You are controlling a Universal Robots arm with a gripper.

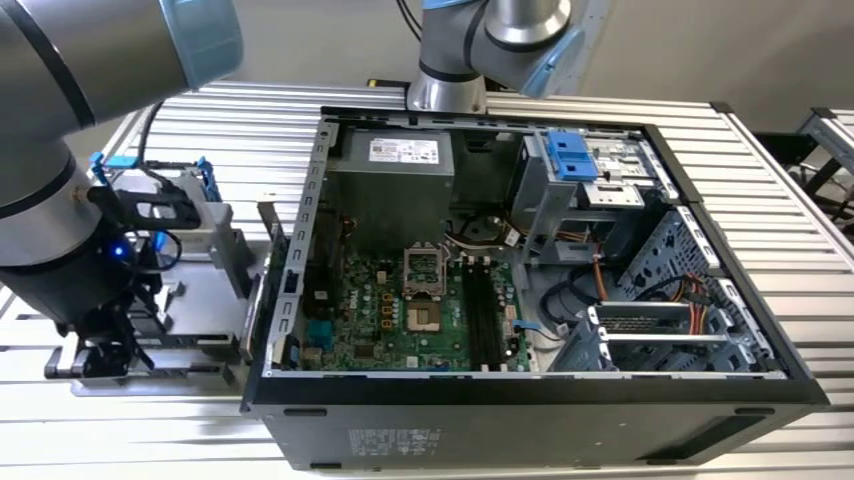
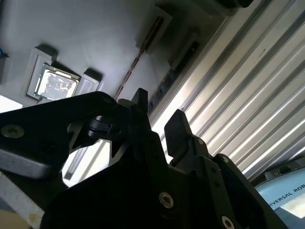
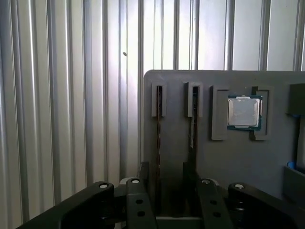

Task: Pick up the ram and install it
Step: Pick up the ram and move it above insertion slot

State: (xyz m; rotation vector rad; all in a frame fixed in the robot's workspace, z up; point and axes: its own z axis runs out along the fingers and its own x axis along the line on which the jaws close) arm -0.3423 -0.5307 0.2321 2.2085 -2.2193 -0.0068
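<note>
While gripper (image 3: 167,179) gapes, ram (image 3: 158,124) stands between its jaws.

A ribbed silvery metal counter (image 1: 781,210) spans the scene, a plain pale wall (image 1: 320,40) behind it. In the second wrist view, bright light streaks its ribs.

The worktop (image 3: 57,95) is bare metal with long ridges, and it shines where the light hits it. The tray (image 3: 228,157) looks like gray plastic, smooth and dull. The ram (image 3: 158,133) is a thin dark board with a brownish edge. The chip (image 3: 244,112) has a shiny metal top. The claw (image 3: 167,174) is black and dull, with small shiny screws (image 3: 135,181). The computer case (image 1: 534,405) is dark, dull painted metal outside.
</note>
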